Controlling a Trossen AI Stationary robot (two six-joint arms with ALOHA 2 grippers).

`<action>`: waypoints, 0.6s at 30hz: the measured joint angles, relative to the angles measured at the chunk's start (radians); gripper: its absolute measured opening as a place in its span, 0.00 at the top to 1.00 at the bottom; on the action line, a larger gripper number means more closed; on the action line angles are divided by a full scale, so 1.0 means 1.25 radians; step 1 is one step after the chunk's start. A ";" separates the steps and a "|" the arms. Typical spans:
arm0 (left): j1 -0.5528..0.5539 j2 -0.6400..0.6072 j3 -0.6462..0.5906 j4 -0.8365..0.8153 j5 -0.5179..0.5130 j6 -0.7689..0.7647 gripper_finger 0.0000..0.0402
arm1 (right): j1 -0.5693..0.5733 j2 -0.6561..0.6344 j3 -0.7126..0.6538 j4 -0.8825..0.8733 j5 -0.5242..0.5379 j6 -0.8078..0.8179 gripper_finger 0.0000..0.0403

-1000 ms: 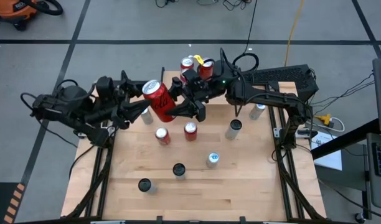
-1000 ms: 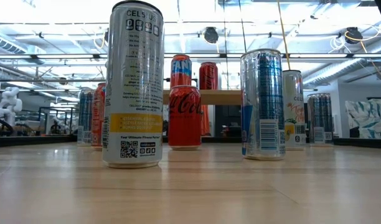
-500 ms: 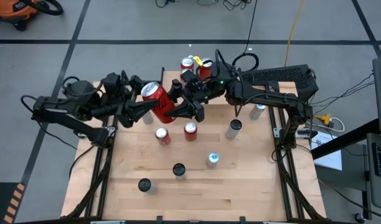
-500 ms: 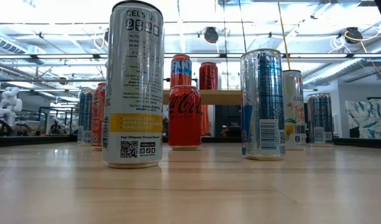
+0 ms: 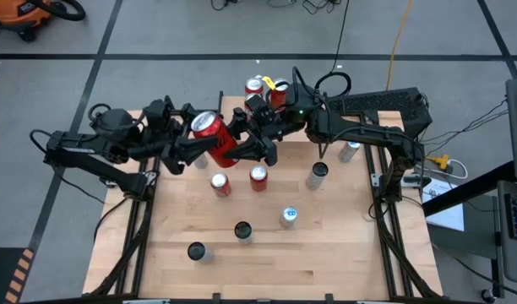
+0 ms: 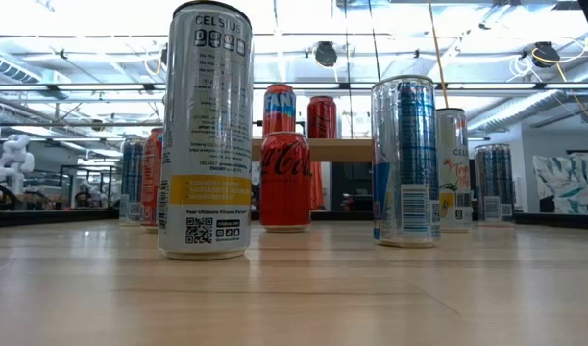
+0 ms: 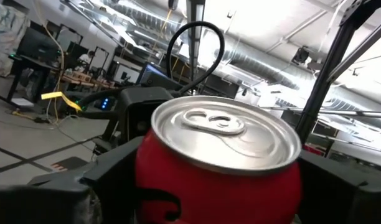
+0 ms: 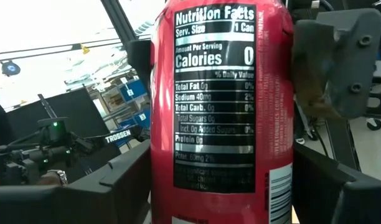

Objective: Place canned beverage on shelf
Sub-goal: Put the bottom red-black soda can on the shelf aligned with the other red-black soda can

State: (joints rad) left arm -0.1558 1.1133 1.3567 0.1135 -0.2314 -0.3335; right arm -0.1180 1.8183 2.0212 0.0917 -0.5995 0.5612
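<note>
A red can [image 5: 212, 139] hangs high over the far half of the table, its top up, with my right gripper [image 5: 242, 148] shut on it from the table's right side. My left gripper [image 5: 193, 145] comes level from the left. Its open fingers [image 8: 324, 65] stand on either side of the can's upper part [image 7: 221, 155], and I see no contact. The shelf [image 6: 342, 149] stands at the table's far edge. It bears an orange-and-blue can [image 6: 280, 108] and a red one [image 6: 321, 115]. My right gripper pinches the red can's lower body [image 8: 162, 186] between its two fingers [image 8: 125, 183], one on each side. They come about level from the table's right and lie across the can. The can is lifted clear of the table and stands roughly upright.
Several cans stand on the table below the arms: two red ones [image 5: 220, 184] [image 5: 258, 177], silver ones [image 5: 316, 175] [image 5: 288, 217] and dark-topped ones [image 5: 242, 230] [image 5: 196, 251]. A tall white can [image 6: 206, 130] is nearest the low camera.
My left gripper has moved only slightly to the right, and its fingers still flank the can's upper part. The can and my right gripper have kept still.
</note>
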 joint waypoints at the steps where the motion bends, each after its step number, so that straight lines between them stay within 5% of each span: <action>1: 0.000 0.000 0.000 0.000 0.000 0.000 0.17 | -0.001 0.000 0.000 -0.001 0.000 0.000 0.31; 11: 0.000 0.000 0.000 -0.003 -0.002 0.000 0.26 | -0.005 0.000 0.000 -0.016 0.001 0.007 0.31; 18: 0.000 0.000 0.000 0.001 -0.004 -0.007 0.27 | -0.005 0.000 0.001 -0.016 0.017 0.048 0.21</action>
State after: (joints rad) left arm -0.1559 1.1133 1.3563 0.1143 -0.2364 -0.3419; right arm -0.1238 1.8183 2.0224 0.0724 -0.5779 0.6218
